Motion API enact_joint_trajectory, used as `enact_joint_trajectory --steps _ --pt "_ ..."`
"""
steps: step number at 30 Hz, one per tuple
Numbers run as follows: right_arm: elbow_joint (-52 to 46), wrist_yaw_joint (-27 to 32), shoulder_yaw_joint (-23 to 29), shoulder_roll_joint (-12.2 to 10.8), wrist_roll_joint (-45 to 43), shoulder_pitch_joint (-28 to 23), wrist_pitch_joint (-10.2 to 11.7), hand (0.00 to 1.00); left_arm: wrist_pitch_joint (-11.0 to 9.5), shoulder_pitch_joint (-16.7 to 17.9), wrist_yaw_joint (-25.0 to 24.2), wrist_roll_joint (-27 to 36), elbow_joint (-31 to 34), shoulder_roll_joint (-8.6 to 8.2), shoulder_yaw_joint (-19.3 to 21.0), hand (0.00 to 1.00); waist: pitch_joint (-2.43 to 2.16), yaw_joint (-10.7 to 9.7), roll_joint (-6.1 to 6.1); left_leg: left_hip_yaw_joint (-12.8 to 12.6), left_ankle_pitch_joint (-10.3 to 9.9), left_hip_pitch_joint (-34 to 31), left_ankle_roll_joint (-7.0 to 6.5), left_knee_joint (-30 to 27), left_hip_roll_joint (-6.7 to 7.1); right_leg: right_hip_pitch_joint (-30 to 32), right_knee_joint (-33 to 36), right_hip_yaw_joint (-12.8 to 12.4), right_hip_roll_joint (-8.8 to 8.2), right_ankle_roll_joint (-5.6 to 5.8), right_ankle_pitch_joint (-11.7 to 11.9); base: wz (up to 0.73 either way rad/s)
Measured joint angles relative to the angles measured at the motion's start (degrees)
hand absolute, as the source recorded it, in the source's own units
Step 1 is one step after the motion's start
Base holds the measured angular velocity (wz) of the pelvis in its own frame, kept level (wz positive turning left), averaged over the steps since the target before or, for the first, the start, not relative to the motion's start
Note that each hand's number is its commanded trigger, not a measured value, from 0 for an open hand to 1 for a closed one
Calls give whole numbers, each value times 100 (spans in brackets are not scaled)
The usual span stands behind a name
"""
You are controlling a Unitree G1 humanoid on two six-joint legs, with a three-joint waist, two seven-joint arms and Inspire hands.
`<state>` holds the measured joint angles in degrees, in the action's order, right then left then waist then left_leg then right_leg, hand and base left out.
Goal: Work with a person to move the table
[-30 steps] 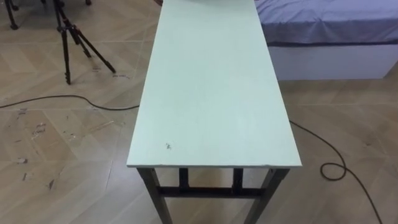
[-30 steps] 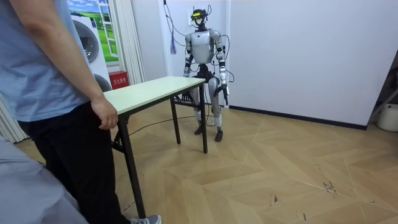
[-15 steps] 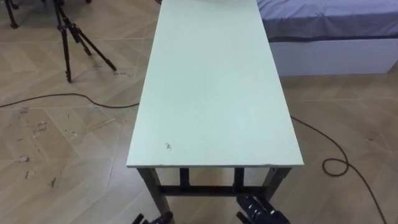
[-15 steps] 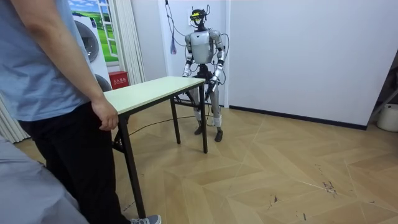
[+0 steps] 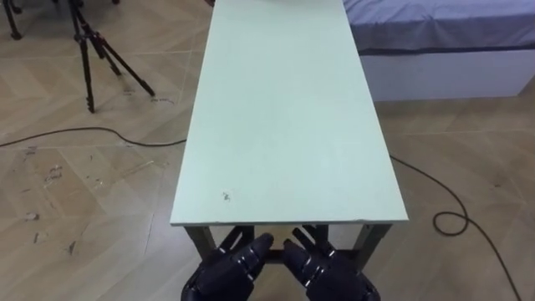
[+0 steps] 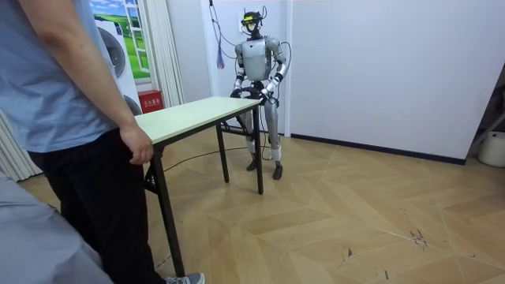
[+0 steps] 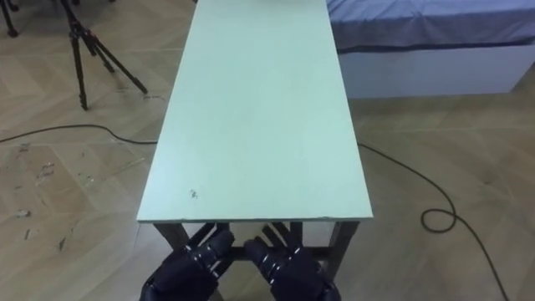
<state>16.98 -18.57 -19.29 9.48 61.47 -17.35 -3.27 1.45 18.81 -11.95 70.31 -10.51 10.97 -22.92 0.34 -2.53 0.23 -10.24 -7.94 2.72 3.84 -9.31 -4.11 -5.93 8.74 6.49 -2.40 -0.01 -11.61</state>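
A long table with a pale green top (image 5: 284, 117) and dark metal legs stretches away from me. Just below its near short edge my left hand (image 5: 227, 269) and right hand (image 5: 328, 269) hang side by side, both open with straight fingers pointing at the frame under the top, a small gap off the edge. In the room view I stand at the far short end of the table (image 6: 189, 117), hands raised to its edge. At the near end a person (image 6: 63, 118) has a hand (image 6: 139, 147) hanging beside the table's end.
A bed with a blue sheet (image 5: 435, 25) stands right of the table. A tripod (image 5: 92, 50) is on the floor to the left, a dark cable (image 5: 84, 134) runs across the wood floor. In the room view a washing machine (image 6: 110, 55) stands behind the person.
Both my hands have risen from below the picture up to the table's near edge, fingers spread straight. The table and the person have stayed put.
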Motion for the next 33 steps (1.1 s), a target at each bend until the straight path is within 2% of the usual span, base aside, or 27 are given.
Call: enact_joint_trajectory --steps 6,11,19,24,27,29,33 --pt "-269 87 20 47 0 23 -12 0 106 -137 0 -4 48 118 7 0 19 -51 -8 -4 0 2 0 2 1 -6 -4 -1 0 0 0 0" --pt "-498 97 -2 228 361 23 -51 0 116 -147 13 190 47 272 45 0 34 -25 7 -3 0 3 0 1 1 -5 -3 -1 -1 2 -1 0" --pt "-532 98 14 423 400 51 -58 0 115 -154 143 646 32 327 306 0 52 36 41 -1 0 -6 0 1 1 10 7 10 -3 2 -1 0" --pt "-531 111 43 435 544 55 -145 0 126 -201 317 710 -55 334 447 0 52 79 44 19 0 10 0 1 0 -14 16 41 -2 2 -1 1" --pt "-518 265 64 426 996 103 -182 0 231 -302 424 972 -126 319 458 0 55 107 41 55 0 13 -1 1 0 -14 40 66 -2 2 -1 2" --pt "-441 372 115 427 1528 194 -264 0 349 -471 476 1445 -276 318 473 0 74 136 34 80 1 45 -1 1 -1 -26 79 68 -2 2 -2 0" --pt "-451 569 239 420 1822 232 -324 0 493 -549 534 1837 -300 289 536 0 77 160 30 78 1 46 -2 1 0 -6 87 50 -5 4 -11 -2"
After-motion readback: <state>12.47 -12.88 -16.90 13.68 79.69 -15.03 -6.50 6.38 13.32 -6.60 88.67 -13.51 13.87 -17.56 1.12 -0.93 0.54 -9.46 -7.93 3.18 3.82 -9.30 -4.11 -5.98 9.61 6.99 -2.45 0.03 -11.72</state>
